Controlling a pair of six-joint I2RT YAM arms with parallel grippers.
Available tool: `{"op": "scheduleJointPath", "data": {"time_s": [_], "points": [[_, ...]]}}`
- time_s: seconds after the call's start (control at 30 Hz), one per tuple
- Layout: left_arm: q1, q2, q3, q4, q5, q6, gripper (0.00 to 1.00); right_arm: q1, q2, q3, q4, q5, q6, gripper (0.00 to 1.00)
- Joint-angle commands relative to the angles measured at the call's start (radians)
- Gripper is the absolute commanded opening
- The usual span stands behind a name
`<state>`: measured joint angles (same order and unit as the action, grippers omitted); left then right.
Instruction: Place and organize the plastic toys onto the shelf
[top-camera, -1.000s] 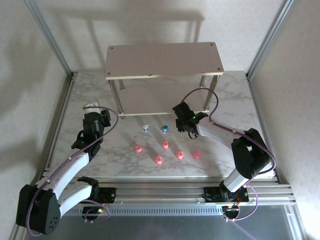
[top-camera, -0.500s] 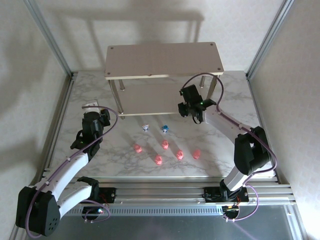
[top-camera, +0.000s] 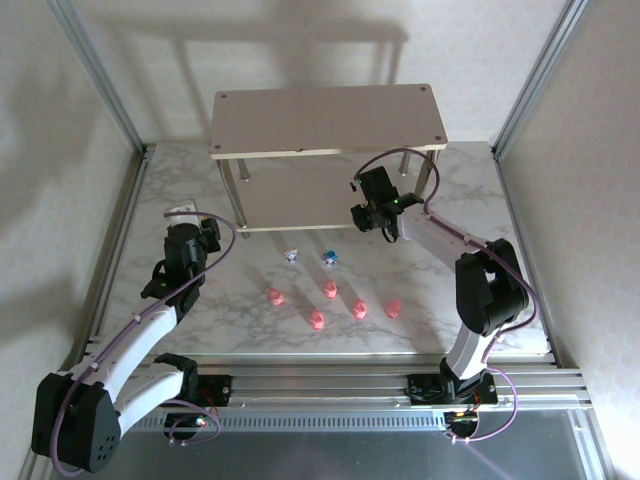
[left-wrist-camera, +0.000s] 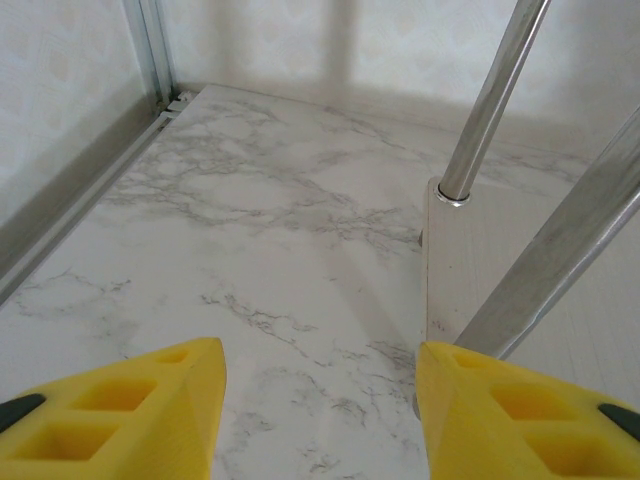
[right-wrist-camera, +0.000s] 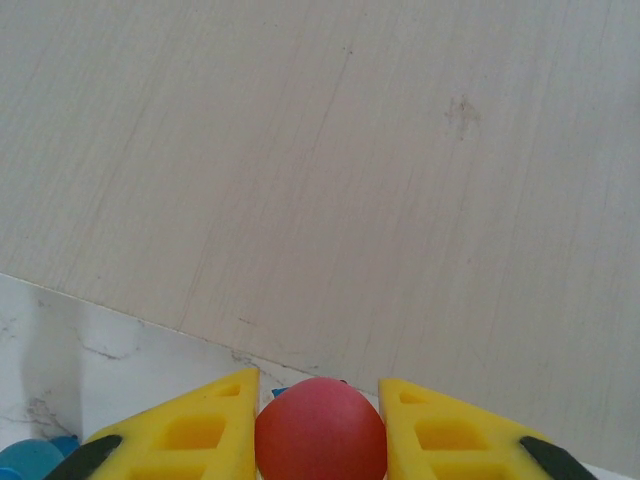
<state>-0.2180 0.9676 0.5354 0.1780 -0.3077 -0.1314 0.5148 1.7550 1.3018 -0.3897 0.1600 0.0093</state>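
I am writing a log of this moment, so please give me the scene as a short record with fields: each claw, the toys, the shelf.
left claw: open, empty, above the marble table, near a shelf leg
right claw: shut on the red toy, at the front edge of the lower board
toys on table: five pink toys, one blue toy, one whitish toy
top board: no toy on it

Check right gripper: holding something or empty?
Holding. The right gripper has the red toy pinched between its fingers, at the shelf lower board.
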Motion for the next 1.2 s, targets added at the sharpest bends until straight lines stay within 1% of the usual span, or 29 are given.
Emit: {"op": "scheduleJointPath", "data": {"time_s": [0.0, 0.27, 0.53, 0.93, 1.17], "points": [[0.008, -0.013, 0.028, -0.009, -0.008, -0.002, 0.53, -0.010, 0.038, 0.041, 0.035, 0.005, -0.032, 0.29], [0.008, -0.012, 0.026, -0.009, -0.013, 0.001, 0.53, -0.025, 0.096, 0.076, 0.057, -0.004, -0.032, 0.29], [0.009, -0.008, 0.026, -0.008, -0.018, 0.003, 0.53, -0.033, 0.111, 0.067, 0.104, 0.001, -0.035, 0.29], [0.008, 0.000, 0.028, -0.009, -0.024, 0.004, 0.53, -0.044, 0.143, 0.086, 0.108, -0.028, -0.077, 0.29], [0.008, -0.002, 0.030, -0.012, -0.026, 0.004, 0.53, -0.045, 0.157, 0.109, 0.078, -0.058, -0.120, 0.31]]}}
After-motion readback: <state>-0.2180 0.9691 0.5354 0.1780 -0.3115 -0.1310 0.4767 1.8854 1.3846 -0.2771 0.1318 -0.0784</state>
